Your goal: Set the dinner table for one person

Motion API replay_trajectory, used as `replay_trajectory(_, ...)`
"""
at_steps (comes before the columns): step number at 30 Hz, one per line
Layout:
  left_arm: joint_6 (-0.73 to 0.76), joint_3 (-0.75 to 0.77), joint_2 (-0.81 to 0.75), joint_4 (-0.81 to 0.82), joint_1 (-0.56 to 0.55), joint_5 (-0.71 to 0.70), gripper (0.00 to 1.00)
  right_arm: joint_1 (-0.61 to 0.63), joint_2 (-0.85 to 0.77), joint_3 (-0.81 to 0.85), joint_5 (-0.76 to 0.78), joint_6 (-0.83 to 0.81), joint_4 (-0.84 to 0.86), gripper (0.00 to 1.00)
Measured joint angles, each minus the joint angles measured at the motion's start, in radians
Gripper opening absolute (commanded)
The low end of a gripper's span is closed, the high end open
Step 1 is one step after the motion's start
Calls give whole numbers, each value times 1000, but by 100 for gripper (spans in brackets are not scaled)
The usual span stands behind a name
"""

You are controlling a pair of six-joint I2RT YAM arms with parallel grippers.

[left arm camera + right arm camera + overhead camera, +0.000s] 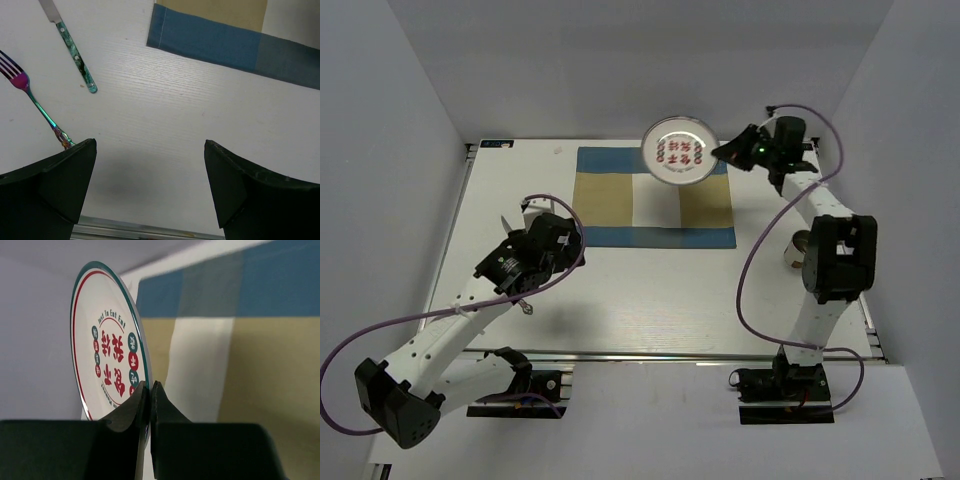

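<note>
My right gripper is shut on the rim of a white plate with a green edge and red markings, and holds it face up above the far end of the blue-and-tan placemat. In the right wrist view the fingers pinch the plate over the placemat. My left gripper hangs open and empty over the white dinner table. A knife with a green handle and an iridescent fork lie to its left.
A small cup stands on the table beside the right arm, partly hidden by it. The placemat's near corner lies ahead of the left gripper. The table's metal near edge shows below the left fingers. Grey walls enclose the table.
</note>
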Motion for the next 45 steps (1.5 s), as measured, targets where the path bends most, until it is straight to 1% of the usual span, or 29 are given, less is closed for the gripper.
replay_trajectory(4, 23, 0, -7, 18, 0, -6, 98, 100, 106, -16, -72, 7, 57, 0)
replay_trajectory(8, 37, -10, -19, 21, 0, -7, 98, 150, 204, -22, -89, 22, 88, 0)
replay_trajectory(15, 63, -24, -46, 34, 0, 7, 98, 150, 330, 14, -102, 49, 151, 0)
replay_trajectory(21, 83, -25, -41, 51, 0, 30, 98, 149, 429, 115, -100, 45, 154, 0)
replay_trajectory(40, 109, -26, -35, 67, 0, 74, 98, 149, 468, 127, -34, 48, 146, 0)
replay_trajectory(41, 111, -26, -35, 67, 0, 75, 98, 149, 470, 127, -32, 48, 147, 4)
replay_trajectory(43, 112, -26, -35, 67, 0, 76, 98, 149, 473, 127, -29, 48, 147, 7)
replay_trajectory(44, 112, -26, -35, 67, 0, 77, 98, 149, 475, 127, -29, 48, 147, 22)
replay_trajectory(45, 112, -26, -35, 68, 0, 77, 98, 149, 476, 126, -28, 52, 147, 33)
